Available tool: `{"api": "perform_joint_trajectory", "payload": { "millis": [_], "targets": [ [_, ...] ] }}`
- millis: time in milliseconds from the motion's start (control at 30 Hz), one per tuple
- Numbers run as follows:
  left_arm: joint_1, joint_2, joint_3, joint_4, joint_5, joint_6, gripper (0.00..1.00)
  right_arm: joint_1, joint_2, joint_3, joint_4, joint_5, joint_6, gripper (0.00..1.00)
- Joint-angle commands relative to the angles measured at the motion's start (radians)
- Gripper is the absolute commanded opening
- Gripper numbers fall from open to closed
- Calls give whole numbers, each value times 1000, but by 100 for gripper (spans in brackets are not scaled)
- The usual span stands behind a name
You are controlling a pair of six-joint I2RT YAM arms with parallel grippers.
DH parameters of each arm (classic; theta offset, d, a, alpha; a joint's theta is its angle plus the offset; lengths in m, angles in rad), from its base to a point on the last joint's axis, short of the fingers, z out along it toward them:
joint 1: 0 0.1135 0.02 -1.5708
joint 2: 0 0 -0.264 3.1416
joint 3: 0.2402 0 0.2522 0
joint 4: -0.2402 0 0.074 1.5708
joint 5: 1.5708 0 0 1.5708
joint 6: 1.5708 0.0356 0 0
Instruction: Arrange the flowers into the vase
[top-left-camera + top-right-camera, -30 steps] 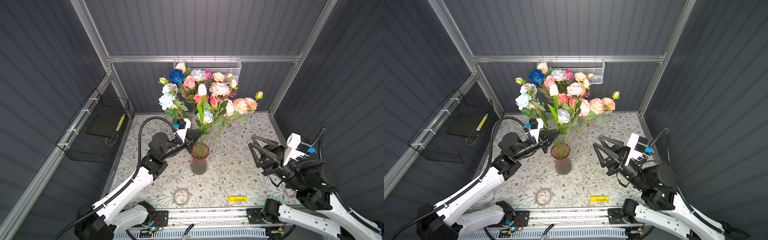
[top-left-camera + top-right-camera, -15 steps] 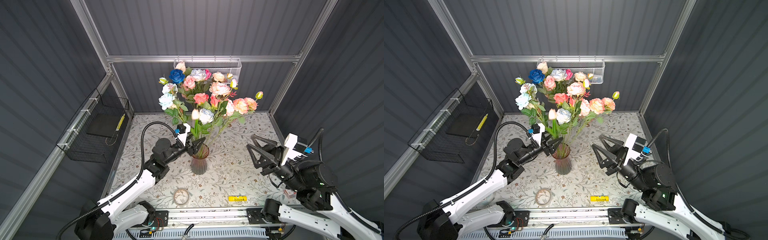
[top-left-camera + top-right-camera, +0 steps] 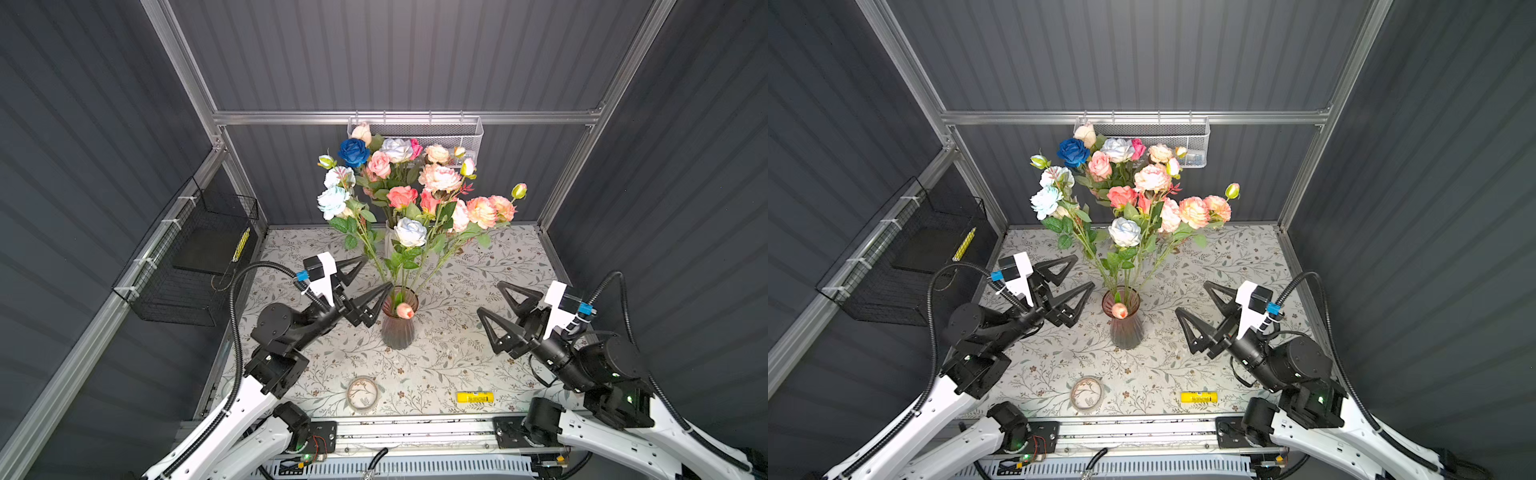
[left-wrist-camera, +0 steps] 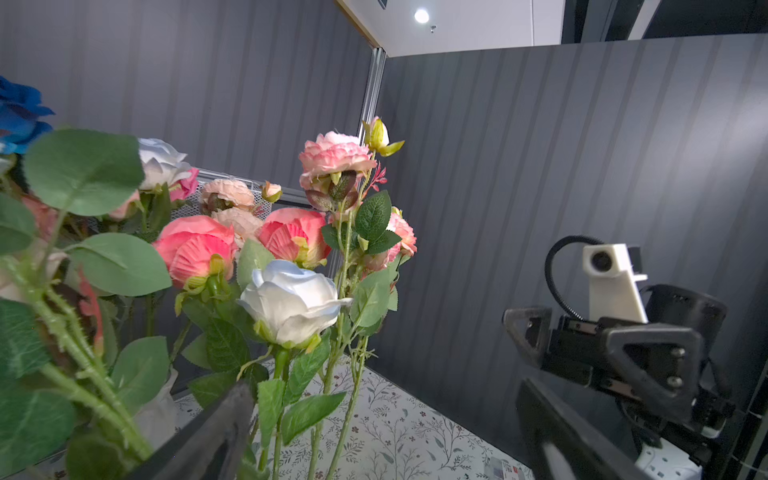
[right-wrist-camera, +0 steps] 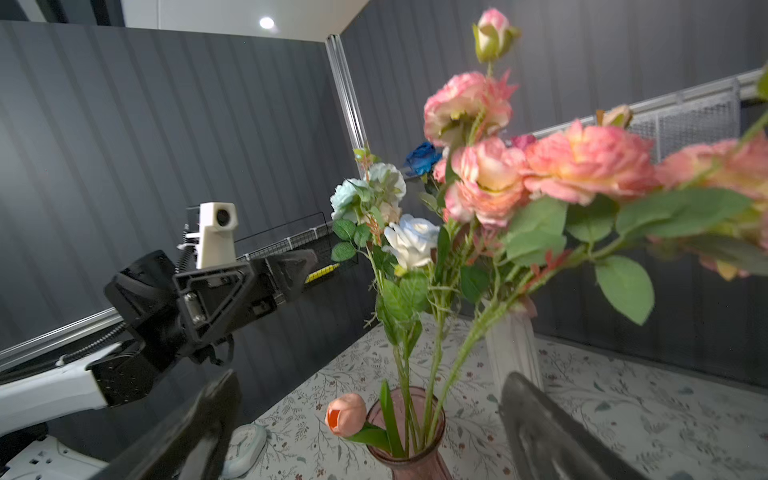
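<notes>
A pink glass vase (image 3: 398, 332) (image 3: 1125, 332) (image 5: 424, 467) stands mid-table with several flowers (image 3: 410, 232) (image 3: 1124, 231) (image 4: 291, 301) in it on long green stems. A peach tulip (image 3: 404, 310) (image 5: 347, 414) hangs low over its rim. My left gripper (image 3: 377, 272) (image 3: 1084, 271) (image 4: 382, 390) is open just left of the rim, its fingertips beside the stems, holding nothing. My right gripper (image 3: 489, 296) (image 3: 1192, 296) (image 5: 368, 386) is open to the vase's right, well apart from it and empty.
A white vase (image 3: 388, 243) (image 5: 513, 345) behind holds more roses and peonies, including a deep blue one (image 3: 353, 151). A tape roll (image 3: 362, 392) and a yellow object (image 3: 475, 397) lie near the front edge. A black wire basket (image 3: 195, 266) hangs on the left wall and a white mesh basket (image 3: 436, 133) on the back wall.
My left gripper, shut on the tulip's stem above the vase, lowered it and opened; the tulip sank until its head hangs at the rim. My right gripper opened wider.
</notes>
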State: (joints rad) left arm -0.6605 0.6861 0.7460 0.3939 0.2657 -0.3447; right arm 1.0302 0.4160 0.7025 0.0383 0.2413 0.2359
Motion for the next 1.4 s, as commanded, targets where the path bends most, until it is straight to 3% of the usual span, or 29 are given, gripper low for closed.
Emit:
{"api": "perform_joint_trajectory", "payload": {
  "millis": [0, 200, 367, 433, 633, 800, 1000, 1167, 1300, 1367],
  "targets": [
    [-5, -116, -8, -179, -168, 6, 100, 2, -39, -75, -74, 123, 75, 99],
    [-5, -201, -98, -337, -573, 38, 100, 2, -39, -177, -107, 210, 135, 99],
    [-1, -37, -126, -320, -965, 77, 100, 1, -40, -218, -69, 242, 133, 99],
    [25, 60, -132, -264, -1043, 124, 100, 0, -40, -223, -63, 250, 131, 99],
    [312, 327, -136, -127, -913, 83, 100, -2, -23, -239, -54, 258, 121, 99],
    [458, 597, -161, 10, -894, 220, 100, -6, 27, -208, -129, 376, 186, 99],
    [480, 824, -288, 387, -819, 347, 100, -18, 47, -198, -142, 413, 166, 99],
    [493, 955, -288, 493, -720, 373, 100, -56, 48, -201, -137, 404, 143, 99],
    [502, 1048, -359, 724, -681, 389, 100, -139, 66, -217, -84, 346, 111, 99],
    [533, 1013, -331, 597, -652, 342, 100, -213, 91, -237, -35, 331, 106, 99]
  ]
}}
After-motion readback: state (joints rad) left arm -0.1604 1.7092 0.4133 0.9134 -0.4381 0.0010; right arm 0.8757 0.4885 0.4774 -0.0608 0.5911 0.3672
